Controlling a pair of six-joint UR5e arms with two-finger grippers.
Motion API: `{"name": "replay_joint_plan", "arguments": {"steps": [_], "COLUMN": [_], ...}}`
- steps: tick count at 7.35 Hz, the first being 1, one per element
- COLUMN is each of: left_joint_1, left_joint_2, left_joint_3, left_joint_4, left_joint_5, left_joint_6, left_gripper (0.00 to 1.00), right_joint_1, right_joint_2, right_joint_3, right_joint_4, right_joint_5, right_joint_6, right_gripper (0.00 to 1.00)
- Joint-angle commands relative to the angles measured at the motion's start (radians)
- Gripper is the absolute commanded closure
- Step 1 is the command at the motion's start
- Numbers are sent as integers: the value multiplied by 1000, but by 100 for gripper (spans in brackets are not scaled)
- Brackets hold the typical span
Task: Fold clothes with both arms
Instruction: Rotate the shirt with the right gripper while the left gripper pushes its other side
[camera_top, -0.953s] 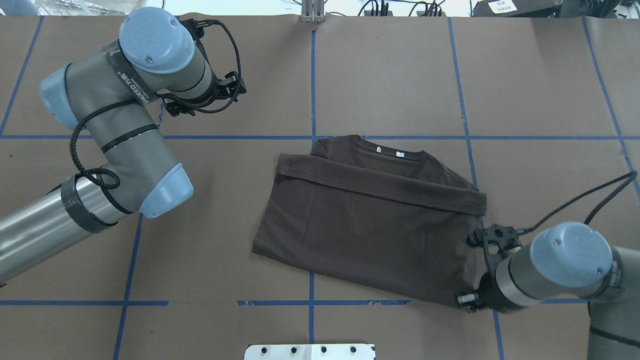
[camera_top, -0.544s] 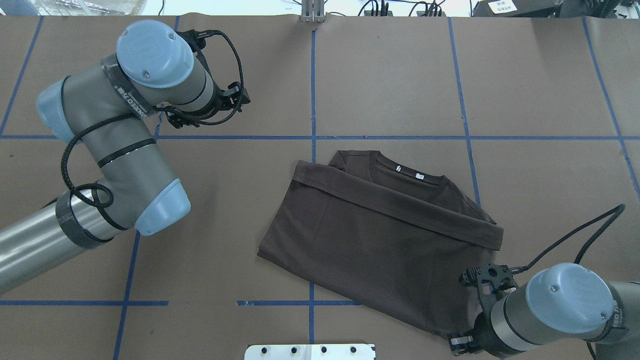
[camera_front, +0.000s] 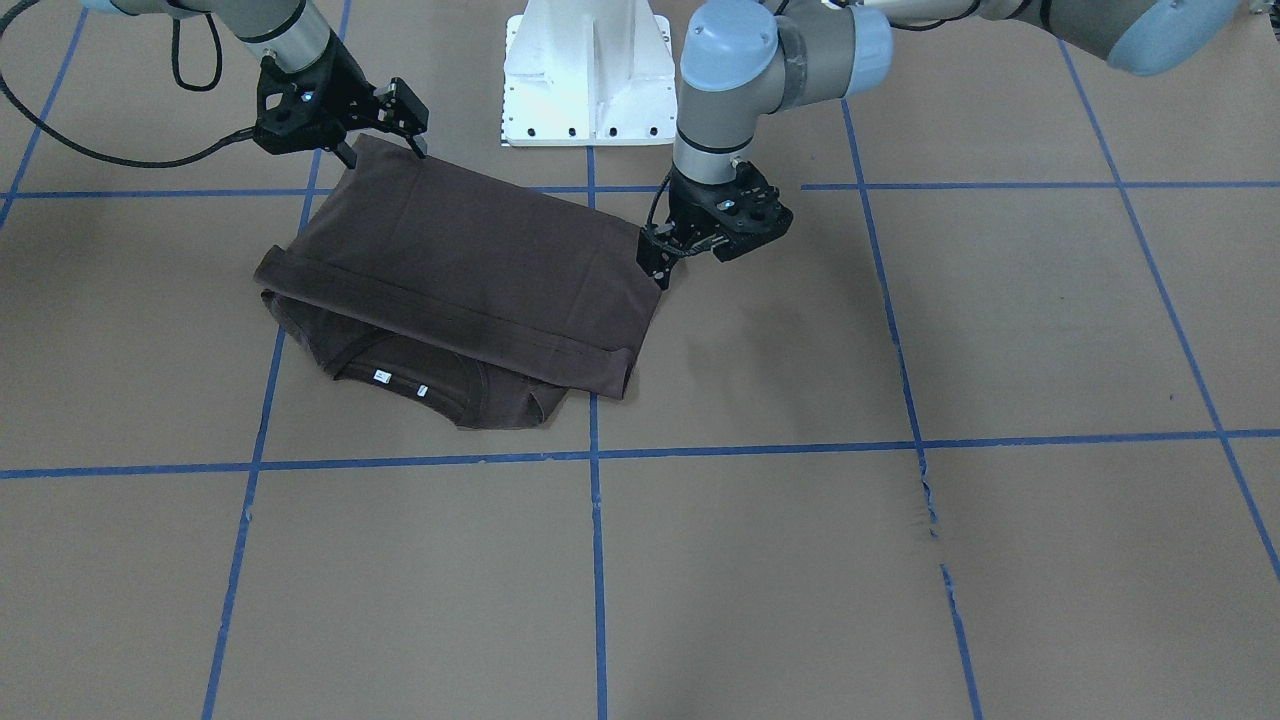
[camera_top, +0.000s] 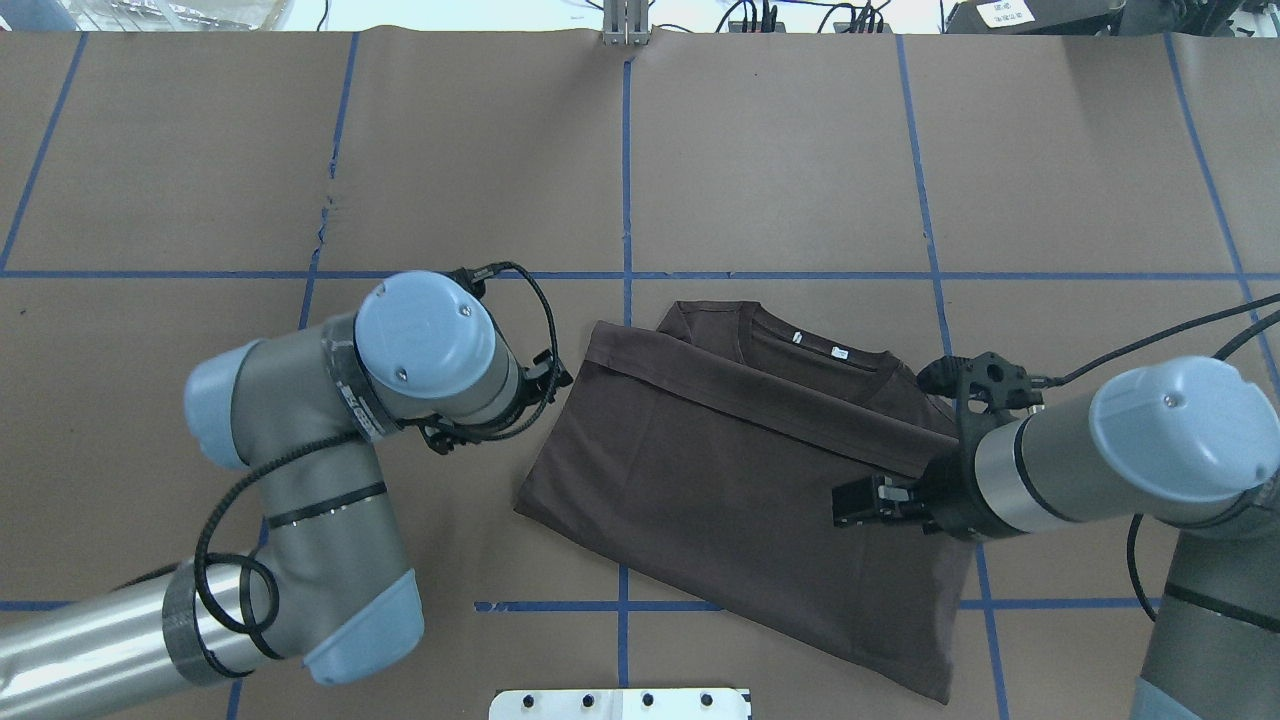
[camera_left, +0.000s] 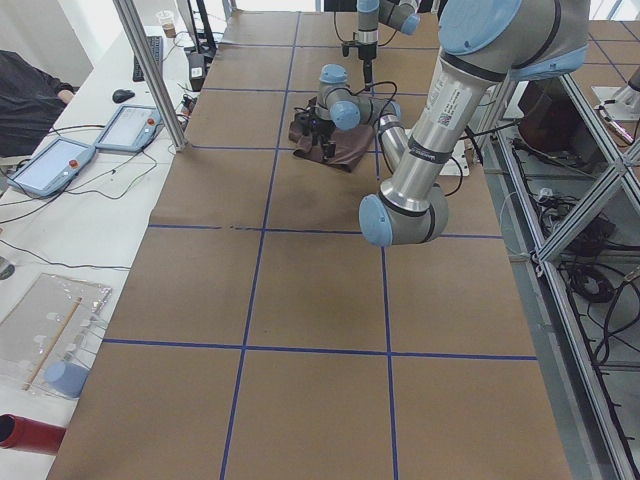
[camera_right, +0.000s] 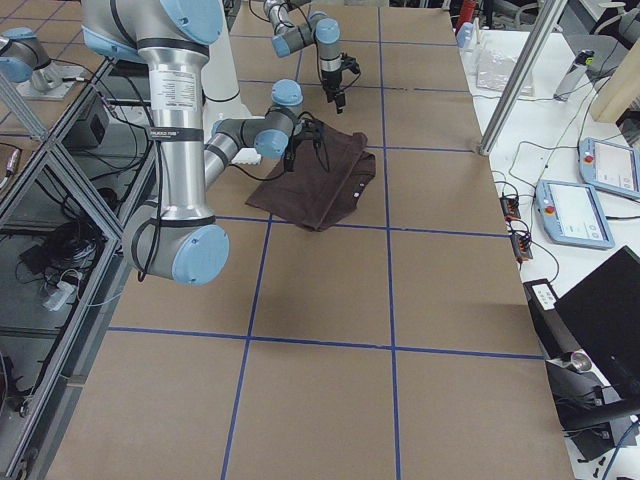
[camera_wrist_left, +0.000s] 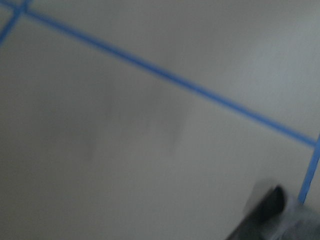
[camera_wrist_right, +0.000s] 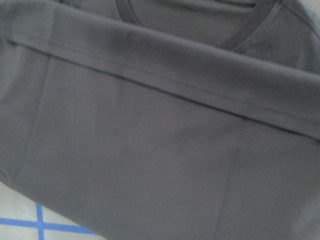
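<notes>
The dark brown T-shirt (camera_top: 720, 470) lies folded on the brown paper, its collar and white neck tags (camera_top: 817, 345) on the far side. My left gripper (camera_top: 545, 385) hangs at the shirt's left edge, mostly hidden under its wrist. In the front-facing view the left gripper (camera_front: 665, 265) sits by the shirt's (camera_front: 470, 260) corner and looks open. My right gripper (camera_top: 858, 500) hovers over the shirt's right part. The front-facing view shows the right gripper (camera_front: 383, 148) open, holding nothing. The right wrist view is filled with shirt cloth (camera_wrist_right: 150, 150).
Blue tape lines (camera_top: 625, 180) grid the paper-covered table. The white pedestal base (camera_top: 620, 703) stands at the near edge. A small tear in the paper (camera_front: 925, 490) lies toward the operators' side. Tablets (camera_left: 50, 165) rest on a side bench beyond the table.
The right gripper dragged the shirt toward the robot, then left its near right corner and moved over its right part. The left arm swung from the far left to the shirt's left edge.
</notes>
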Motion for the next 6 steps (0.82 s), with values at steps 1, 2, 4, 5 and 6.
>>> {"name": "replay_joint_plan", "arguments": {"steps": [1, 2, 4, 5, 6], "left_joint_1": [87, 107, 118, 118, 116], "left_joint_2": [3, 13, 12, 12, 10], "left_joint_3": [4, 4, 41, 52, 52], "left_joint_4": [-1, -2, -27, -34, -34], "left_joint_5": [3, 3, 3, 5, 5], "left_joint_6": [-110, -133, -137, -135, -134], "left_gripper": [15, 19, 29, 31, 49], "right_joint_1": [59, 59, 59, 60, 62], "right_joint_2": [17, 15, 17, 15, 15], "right_joint_3": [-2, -2, -2, -2, -2], "right_joint_4": [0, 0, 0, 0, 0], "right_joint_5": [1, -2, -8, -8, -8], "right_joint_6": [-4, -4, -4, -4, -4], "right_gripper": [0, 0, 0, 0, 0]}}
